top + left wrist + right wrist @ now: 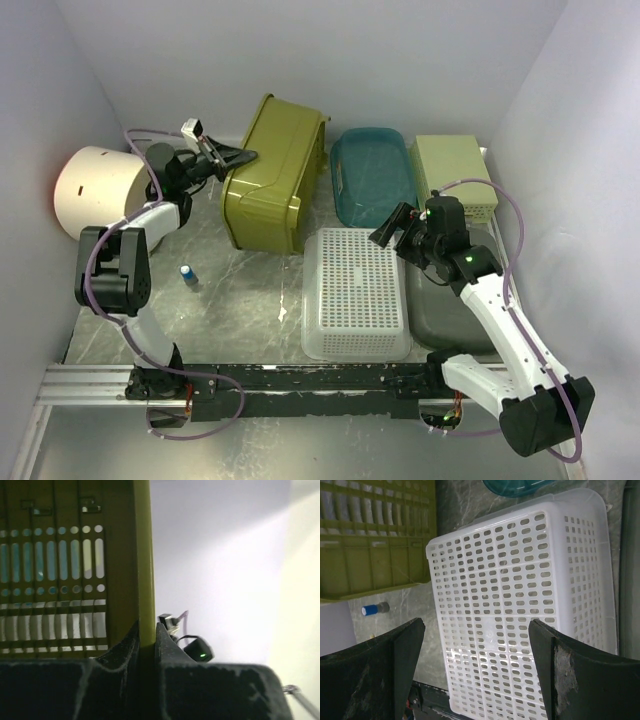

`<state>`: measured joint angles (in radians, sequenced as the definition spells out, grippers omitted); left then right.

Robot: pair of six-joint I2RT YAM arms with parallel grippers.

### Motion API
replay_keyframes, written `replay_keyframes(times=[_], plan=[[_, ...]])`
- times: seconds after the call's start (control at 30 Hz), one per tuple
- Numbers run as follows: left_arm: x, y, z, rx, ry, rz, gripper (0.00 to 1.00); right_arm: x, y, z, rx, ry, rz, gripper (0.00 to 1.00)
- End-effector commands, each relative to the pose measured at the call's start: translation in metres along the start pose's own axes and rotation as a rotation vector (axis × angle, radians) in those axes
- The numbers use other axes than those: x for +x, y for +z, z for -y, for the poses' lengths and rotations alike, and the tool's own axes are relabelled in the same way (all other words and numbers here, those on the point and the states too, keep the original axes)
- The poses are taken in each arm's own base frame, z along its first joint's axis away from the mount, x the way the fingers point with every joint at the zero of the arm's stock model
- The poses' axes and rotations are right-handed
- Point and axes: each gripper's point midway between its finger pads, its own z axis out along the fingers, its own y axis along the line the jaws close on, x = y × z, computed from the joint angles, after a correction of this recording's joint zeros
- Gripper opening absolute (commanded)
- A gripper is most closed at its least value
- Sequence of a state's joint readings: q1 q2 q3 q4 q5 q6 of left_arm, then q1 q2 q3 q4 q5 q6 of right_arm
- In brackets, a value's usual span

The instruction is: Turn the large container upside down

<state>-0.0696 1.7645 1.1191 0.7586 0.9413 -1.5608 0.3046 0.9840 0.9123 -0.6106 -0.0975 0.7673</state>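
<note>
The large olive-green slotted container point(272, 175) stands tipped up on its side at the back of the table, leaning over. My left gripper point(238, 157) is shut on its upper left rim; in the left wrist view the green rim point(143, 570) runs up from between my two black fingers. My right gripper point(396, 226) is open and empty, hovering over the far right corner of the white basket point(356, 292). The right wrist view shows the white basket's perforated bottom point(520, 600) below the spread jaws and the green container point(375, 535) at upper left.
A teal tub point(373, 175) and a pale green box point(456, 175) sit at the back right. A grey tray point(455, 310) lies right of the white basket. A cream cylinder point(98, 190) stands at far left. A small blue-capped bottle point(187, 273) lies on the table.
</note>
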Motion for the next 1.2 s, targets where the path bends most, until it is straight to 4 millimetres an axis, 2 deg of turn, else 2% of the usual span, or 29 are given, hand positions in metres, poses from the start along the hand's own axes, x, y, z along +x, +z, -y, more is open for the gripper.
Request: replay_keyframes(times=[0.0,0.2,0.27,0.4,0.63,0.7,0.87,1.0,1.17], plan=[[-0.003,-0.016,0.074,0.33,-0.045,0.054,0.07,0.003,-0.005,0.0,-0.006,-0.003,0.003,0.86],[-0.012,-0.022,0.072,0.381,-0.116,0.122,0.07,0.0,-0.01,0.0,0.003,-0.007,0.015,0.86],[-0.013,-0.023,0.064,0.371,-0.149,0.145,0.07,0.0,-0.011,0.0,0.006,-0.009,0.016,0.86],[-0.018,-0.032,0.031,0.364,-0.254,0.204,0.07,0.001,-0.009,-0.002,-0.004,-0.002,0.008,0.86],[-0.024,-0.046,-0.021,0.288,-0.337,0.242,0.09,-0.002,-0.014,-0.001,0.006,-0.009,0.019,0.86],[-0.025,-0.055,-0.031,0.267,-0.349,0.266,0.18,-0.003,-0.015,-0.001,0.005,-0.008,0.022,0.86],[-0.034,-0.076,-0.067,0.076,-0.344,0.332,0.49,0.001,-0.015,-0.001,0.0,-0.001,0.016,0.86],[-0.033,-0.083,-0.09,-0.141,-0.249,0.319,0.61,0.007,-0.006,0.001,-0.003,0.004,-0.01,0.86],[-0.044,-0.085,-0.094,-0.417,-0.047,0.275,0.72,0.008,-0.002,0.0,-0.013,0.009,-0.014,0.86]])
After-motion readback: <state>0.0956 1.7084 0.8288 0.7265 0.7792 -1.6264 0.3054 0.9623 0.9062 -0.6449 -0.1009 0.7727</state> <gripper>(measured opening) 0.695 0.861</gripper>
